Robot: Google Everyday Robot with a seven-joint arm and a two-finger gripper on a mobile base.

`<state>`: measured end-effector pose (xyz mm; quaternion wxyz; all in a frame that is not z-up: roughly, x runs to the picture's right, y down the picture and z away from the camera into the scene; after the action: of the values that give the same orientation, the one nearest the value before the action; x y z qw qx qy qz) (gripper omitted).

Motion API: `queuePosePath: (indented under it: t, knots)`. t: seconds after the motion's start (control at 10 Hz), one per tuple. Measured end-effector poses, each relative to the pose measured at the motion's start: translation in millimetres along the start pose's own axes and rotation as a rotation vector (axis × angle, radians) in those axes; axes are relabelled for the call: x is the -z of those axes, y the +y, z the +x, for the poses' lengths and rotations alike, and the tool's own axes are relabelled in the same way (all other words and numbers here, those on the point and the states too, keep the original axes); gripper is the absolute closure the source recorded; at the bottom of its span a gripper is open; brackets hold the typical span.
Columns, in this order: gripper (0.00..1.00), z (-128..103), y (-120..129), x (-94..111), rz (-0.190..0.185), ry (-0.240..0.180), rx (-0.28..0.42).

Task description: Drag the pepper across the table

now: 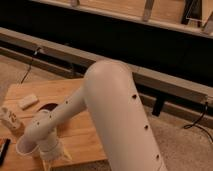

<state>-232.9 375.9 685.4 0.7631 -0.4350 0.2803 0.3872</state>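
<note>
With the gripper (51,156) low at the tabletop's (85,140) near edge, its fingers opening and the pepper hidden, a further drag could push it off.

A pale block (28,101) lies near a dark bowl (48,107) (partly hidden).
</note>
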Motion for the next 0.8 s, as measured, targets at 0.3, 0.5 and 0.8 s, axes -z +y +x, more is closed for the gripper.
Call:
queuePosePath:
  t: [0.3, 0.5, 0.8]
  knots:
    - [0.26, 5.2, 5.2, -4.7, -0.009, 0.019, 0.069]
    - [0.26, -1.2, -6.2, 0.1, 0.017, -0.004, 0.016]
    - [0.26, -23.1, -48.8, 39.9, 0.076, -0.137, -0.228]
